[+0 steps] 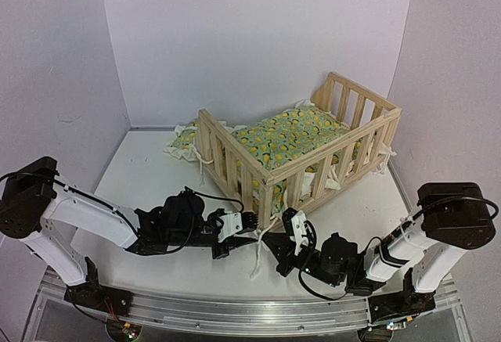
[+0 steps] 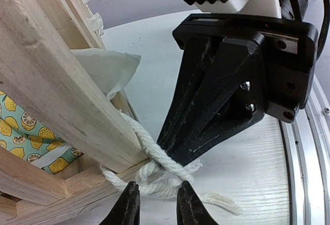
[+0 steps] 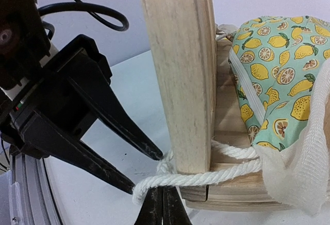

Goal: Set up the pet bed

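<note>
The pale pine pet bed frame [image 1: 227,154] stands mid-table with the lemon-patterned cushion [image 1: 297,135] inside it. A small matching pillow [image 1: 182,140] lies outside its far left side. A white rope [image 1: 257,256] is wrapped round the frame's near corner post [image 3: 180,70]. My right gripper [image 3: 164,204] is shut on the rope [image 3: 206,178] just below the post; in the top view it [image 1: 275,232] sits right of that corner. My left gripper [image 2: 159,204] is open, with its fingertips on either side of the rope's knot [image 2: 154,155]; it [image 1: 252,225] sits left of the corner.
The cushion's cream ruffle [image 2: 108,65] pokes out between the slats. More white ties hang at the frame's other corners [image 1: 205,158]. The aluminium rail [image 1: 235,311] runs along the near table edge. White walls close in the table on three sides.
</note>
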Tool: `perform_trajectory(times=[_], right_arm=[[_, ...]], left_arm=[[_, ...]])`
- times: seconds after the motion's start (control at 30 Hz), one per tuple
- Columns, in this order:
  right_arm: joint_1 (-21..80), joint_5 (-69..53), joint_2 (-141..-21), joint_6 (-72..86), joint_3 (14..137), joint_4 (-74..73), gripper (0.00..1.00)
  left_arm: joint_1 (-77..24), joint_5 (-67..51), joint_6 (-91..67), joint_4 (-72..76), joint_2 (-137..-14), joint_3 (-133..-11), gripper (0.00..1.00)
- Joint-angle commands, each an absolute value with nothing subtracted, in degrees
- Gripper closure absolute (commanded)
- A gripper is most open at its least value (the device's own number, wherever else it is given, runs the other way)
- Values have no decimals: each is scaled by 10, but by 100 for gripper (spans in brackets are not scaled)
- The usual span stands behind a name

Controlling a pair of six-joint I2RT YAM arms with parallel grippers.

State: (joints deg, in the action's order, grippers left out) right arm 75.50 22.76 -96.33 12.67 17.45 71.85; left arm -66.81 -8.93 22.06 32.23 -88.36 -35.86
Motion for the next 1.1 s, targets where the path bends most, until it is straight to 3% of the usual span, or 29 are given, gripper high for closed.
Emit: perform_trajectory(times=[0.0,0.27,0.6,1.07], right_arm=[[752,215,-946,116,184,748,100],[753,212,-945,114,187,744,100],[753,213,-943,114,188,742,100],[752,200,-940,112,194,735,100]], left_arm=[[-667,-52,289,327,-887,-385,74],[-667,-32,338,316,-875,-396,75],[-670,-70,362,272,-901,-431,68],[-695,-43,371,270,-924,-458,76]])
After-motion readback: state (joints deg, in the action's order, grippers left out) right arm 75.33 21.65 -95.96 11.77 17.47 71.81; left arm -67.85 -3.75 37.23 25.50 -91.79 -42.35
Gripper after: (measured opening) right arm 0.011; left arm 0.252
